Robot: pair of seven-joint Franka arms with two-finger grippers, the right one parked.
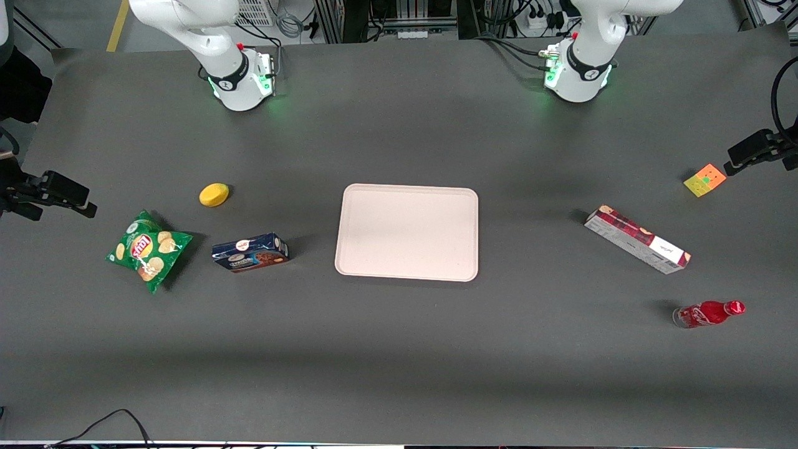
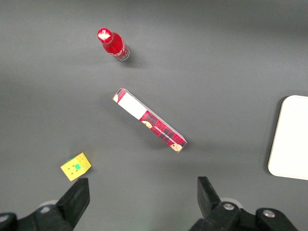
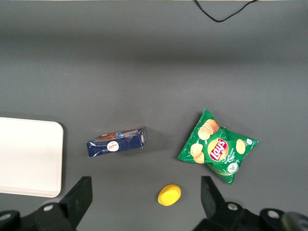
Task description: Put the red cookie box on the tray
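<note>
Supervisor: Status from your end, nearest things first?

Operator: Lowest in the front frame on my working arm's end, I see a red soda bottle [image 1: 707, 313] standing upright on the grey table [image 1: 399, 362]. A little farther from the camera is the red cookie box [image 1: 637, 240], flat on the table and set at a slant. Its white end is the nearer one and its dark red end points up the frame.

Supervisor: And the tray?

Operator: The tray [image 1: 406, 232] sits at the centre of the front frame, about as far back as the box and well apart from it. Bare table lies between them. Toward the parked arm's end, in that same band, I have a dark blue cookie box [image 1: 250, 252] just beside the tray and a green chip bag [image 1: 148, 249] farther out.

Supervisor: Anything higher up the frame?

Operator: A small yellow object [image 1: 214, 194] above the blue box. At the working arm's end, a coloured puzzle cube [image 1: 705, 180] is farther back than the red box.

Supervisor: Gripper?

Operator: My wrist camera shows the gripper [image 2: 143, 180] hanging high over the table with its fingers [image 2: 77, 197] spread wide and gripping nothing. The red box lies below it, clear of both fingertips, with the cube and the bottle on either side of the box
</note>
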